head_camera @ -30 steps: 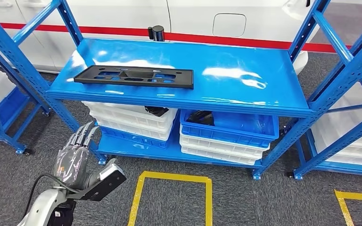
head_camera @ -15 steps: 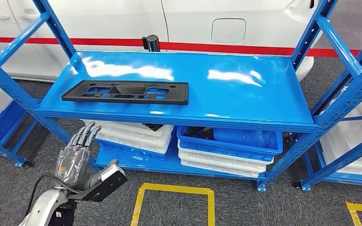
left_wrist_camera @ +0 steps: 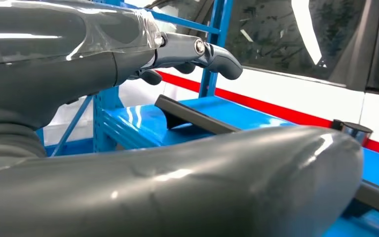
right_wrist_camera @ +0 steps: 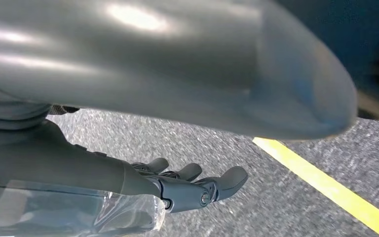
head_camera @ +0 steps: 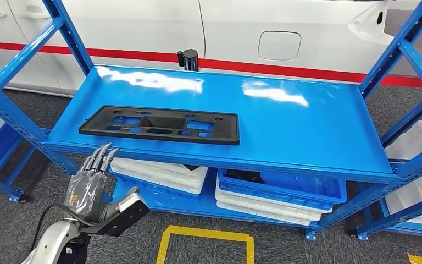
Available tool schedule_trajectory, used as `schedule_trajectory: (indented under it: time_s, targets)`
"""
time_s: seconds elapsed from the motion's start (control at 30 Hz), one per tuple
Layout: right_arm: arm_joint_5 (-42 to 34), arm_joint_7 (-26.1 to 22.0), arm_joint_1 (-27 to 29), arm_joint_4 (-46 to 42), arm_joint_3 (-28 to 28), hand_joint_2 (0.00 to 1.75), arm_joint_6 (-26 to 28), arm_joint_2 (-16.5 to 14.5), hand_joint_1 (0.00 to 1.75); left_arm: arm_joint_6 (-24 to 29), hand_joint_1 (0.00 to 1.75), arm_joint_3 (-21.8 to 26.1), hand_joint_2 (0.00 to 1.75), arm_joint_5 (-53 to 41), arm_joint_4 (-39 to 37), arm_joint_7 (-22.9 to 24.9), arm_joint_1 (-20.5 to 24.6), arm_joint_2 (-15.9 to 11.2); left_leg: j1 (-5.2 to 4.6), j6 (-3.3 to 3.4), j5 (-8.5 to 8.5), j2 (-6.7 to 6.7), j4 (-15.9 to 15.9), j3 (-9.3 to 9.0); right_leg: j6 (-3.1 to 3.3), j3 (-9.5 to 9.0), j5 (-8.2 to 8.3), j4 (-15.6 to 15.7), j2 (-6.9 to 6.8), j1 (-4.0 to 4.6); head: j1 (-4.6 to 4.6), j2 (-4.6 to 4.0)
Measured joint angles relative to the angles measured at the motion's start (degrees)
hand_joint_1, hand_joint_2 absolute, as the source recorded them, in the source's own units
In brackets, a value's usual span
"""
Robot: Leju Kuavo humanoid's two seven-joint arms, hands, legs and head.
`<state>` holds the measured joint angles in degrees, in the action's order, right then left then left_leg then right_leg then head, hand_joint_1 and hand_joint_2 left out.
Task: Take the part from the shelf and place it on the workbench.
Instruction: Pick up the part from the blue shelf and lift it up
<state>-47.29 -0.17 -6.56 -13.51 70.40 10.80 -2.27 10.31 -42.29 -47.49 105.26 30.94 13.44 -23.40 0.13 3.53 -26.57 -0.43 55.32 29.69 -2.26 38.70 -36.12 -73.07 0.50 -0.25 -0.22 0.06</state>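
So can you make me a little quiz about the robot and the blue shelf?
1. True or false: the black part lies on the top board of the blue shelf.
2. What does the left hand hold? A) the part B) a bin C) nothing
3. Fill in: under the top board sit white bins and a ____ bin.

Key: 1 true. 2 C. 3 blue.
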Motion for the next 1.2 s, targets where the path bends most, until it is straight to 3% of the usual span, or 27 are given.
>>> schedule_trajectory:
  time_s: [0.07, 0.17, 0.23, 0.33, 0.37, 0.4, 0.5, 0.53, 0.57, 0.67, 0.73, 0.87, 0.93, 1.0, 1.03, 1.07, 1.1, 1.13, 1.2]
  targets:
    - [0.0, 0.0, 0.1, 0.0, 0.0, 0.00, 0.0, 0.0, 0.00, 0.0, 0.00, 0.0, 0.00, -0.2, 0.0, 0.0, -0.1, 0.0, -0.14, -0.03, -1.40, -0.14, 0.0, -1.87, 0.35, 0.71, 2.34, 3.8, 0.00, 0.16, 0.01, 0.00]
    - [0.1, 0.0, 0.1, 0.0, 0.0, 0.00, 0.0, 0.1, 0.00, -0.1, 0.00, 0.0, 0.00, -0.4, 0.0, 0.1, -0.2, 0.1, -0.33, -0.30, -3.15, -0.29, -0.1, -3.85, 1.46, -0.54, 10.51, 12.4, 0.07, 0.68, -0.01, -0.01]
    - [0.1, 0.1, 0.2, 0.1, 0.0, 0.00, 0.1, 0.3, 0.00, -0.1, 0.00, -0.1, 0.00, -0.5, -0.1, 0.1, -0.3, 0.1, -0.37, -0.91, -4.15, -0.54, -0.4, -4.50, 1.97, -1.02, 13.41, 14.9, 0.19, 1.06, 0.03, -0.01]
    - [0.2, 0.1, 0.1, 0.2, 0.0, 0.00, 0.2, 0.2, 0.00, -0.1, 0.00, 0.0, 0.00, -0.5, 0.0, 0.2, -0.3, 0.1, -0.47, -1.76, -4.67, -0.65, -0.2, -5.32, 2.47, -1.94, 13.19, 15.8, 0.08, 0.85, 0.15, -0.01]
    - [0.3, 0.0, 0.0, 0.2, 0.0, 0.00, 0.2, 0.2, 0.00, 0.0, 0.00, 0.0, 0.00, -0.4, 0.0, 0.1, -0.2, 0.1, -0.45, -2.06, -4.96, -0.59, 1.4, -4.73, 2.73, -2.43, 13.02, 16.1, 0.02, 0.63, 0.12, 0.00]
    - [0.3, 0.0, -0.2, 0.2, 0.0, 0.00, 0.2, 0.2, 0.00, 0.0, 0.00, 0.1, 0.00, -0.3, 0.0, 0.0, -0.1, 0.1, -0.32, -2.47, -5.67, -0.54, 4.1, -3.19, 2.93, -2.95, 12.81, 16.4, 0.00, 0.40, 0.07, 0.00]
    - [0.3, 0.0, -0.3, 0.2, 0.0, 0.00, 0.2, 0.2, 0.00, 0.0, 0.00, 0.0, 0.00, -0.1, 0.0, -0.2, -0.2, 0.2, 0.33, -3.83, -9.25, -0.40, 14.6, 4.36, 3.20, -4.12, 11.69, 16.5, 0.11, 0.17, -0.02, 0.00]
    - [0.3, 0.0, -0.2, 0.2, 0.0, 0.00, 0.2, 0.2, 0.00, -0.1, 0.00, 0.0, 0.00, -0.2, 0.0, -0.2, -0.3, 0.2, 0.51, -4.10, -9.61, -0.36, 15.8, 6.19, 3.15, -4.58, 11.25, 16.5, 0.19, 0.11, -0.02, 0.01]
    - [0.3, 0.1, -0.2, 0.2, 0.0, 0.00, 0.2, 0.2, 0.00, -0.2, 0.00, 0.0, 0.00, -0.3, 0.0, -0.2, -0.4, 0.1, 0.66, -4.28, -8.52, -0.31, 15.0, 7.07, 3.07, -5.16, 10.78, 16.5, 0.28, 0.03, -0.02, 0.00]
    - [0.3, 0.1, -0.2, 0.2, 0.0, 0.00, 0.2, 0.2, 0.00, -0.4, 0.00, 0.0, 0.00, -0.5, 0.0, -0.3, -0.4, 0.2, 0.77, -4.26, 0.33, -0.09, 4.5, 5.46, 2.52, -7.08, 9.45, 16.5, 0.53, -0.16, -0.01, -0.01]
    - [0.3, 0.1, -0.2, 0.2, 0.0, 0.00, 0.2, 0.2, 0.00, -0.5, 0.00, -0.1, 0.00, -0.6, 0.0, -0.3, -0.4, 0.2, 0.42, -3.56, 2.77, 0.01, 0.8, 4.51, 1.90, -7.57, 8.85, 16.6, 0.65, -0.12, -0.02, -0.01]
    - [0.4, 0.1, -0.3, 0.2, 0.0, 0.00, 0.2, 0.0, 0.00, -0.7, 0.00, -0.2, 0.00, -0.6, 0.0, -0.3, -0.3, 0.2, 0.52, -2.11, 3.39, 0.09, 0.1, 3.77, 0.79, -7.59, 7.53, 15.9, 0.53, -0.03, 0.03, -0.01]
    - [0.4, 0.1, -0.3, 0.2, 0.0, 0.00, 0.2, 0.0, 0.00, -0.8, 0.00, -0.3, 0.00, -0.7, 0.0, -0.3, 0.0, 0.3, 0.75, -1.60, 3.32, 0.26, -0.3, 3.30, 0.43, -5.15, 4.73, 10.7, 0.33, -0.07, 0.11, -0.01]
    - [0.4, 0.1, -0.2, 0.2, 0.0, 0.00, 0.2, 0.0, 0.00, -1.0, 0.00, -0.4, 0.00, -1.0, 0.0, -0.3, 0.0, 0.3, 0.75, -1.27, 3.07, 0.33, -0.3, 3.09, 0.17, -0.73, 1.89, 2.7, 0.29, -0.14, 0.15, -0.01]
    - [0.4, 0.1, -0.2, 0.2, 0.0, 0.00, 0.2, 0.0, 0.00, -1.2, 0.00, -0.6, 0.00, -1.3, 0.0, -0.3, 0.0, 0.3, 0.76, -1.22, 2.95, 0.32, -0.3, 2.97, 0.07, 0.88, 1.69, 0.3, 0.29, -0.23, 0.16, -0.01]
    - [0.4, 0.1, -0.2, 0.2, 0.0, 0.00, 0.2, 0.0, 0.00, -1.5, 0.00, -0.7, 0.00, -1.6, 0.0, -0.2, 0.0, 0.3, 0.80, -1.25, 2.81, 0.28, -0.3, 2.81, 0.00, 1.41, 2.63, 0.1, 0.27, -0.32, 0.16, -0.01]
    - [0.5, 0.1, -0.2, 0.2, 0.0, 0.00, 0.2, 0.0, 0.00, -2.1, 0.00, -0.8, 0.00, -1.9, 0.0, -0.2, 0.1, 0.3, 0.86, -1.36, 2.64, 0.22, -0.3, 2.55, -0.04, 0.70, 4.55, 2.4, 0.24, -0.44, 0.17, -0.01]
    - [0.5, 0.1, -0.2, 0.2, 0.0, 0.00, 0.2, 0.0, 0.00, -2.8, 0.00, -0.9, 0.44, -2.2, 0.0, -0.1, 0.1, 0.3, 0.93, -1.55, 2.43, 0.17, -0.2, 2.25, -0.07, -0.94, 6.95, 6.4, 0.18, -0.58, 0.17, -0.01]
    - [0.5, 0.1, -0.3, 0.2, 0.0, 0.00, 0.1, 0.0, 0.00, -4.4, 0.00, -1.2, 1.31, -2.7, 0.0, 0.1, 0.3, 0.3, 0.79, -2.15, 1.95, 0.04, -0.1, 1.84, -0.02, -4.17, 10.01, 13.7, 0.16, -0.69, 0.17, -0.01]
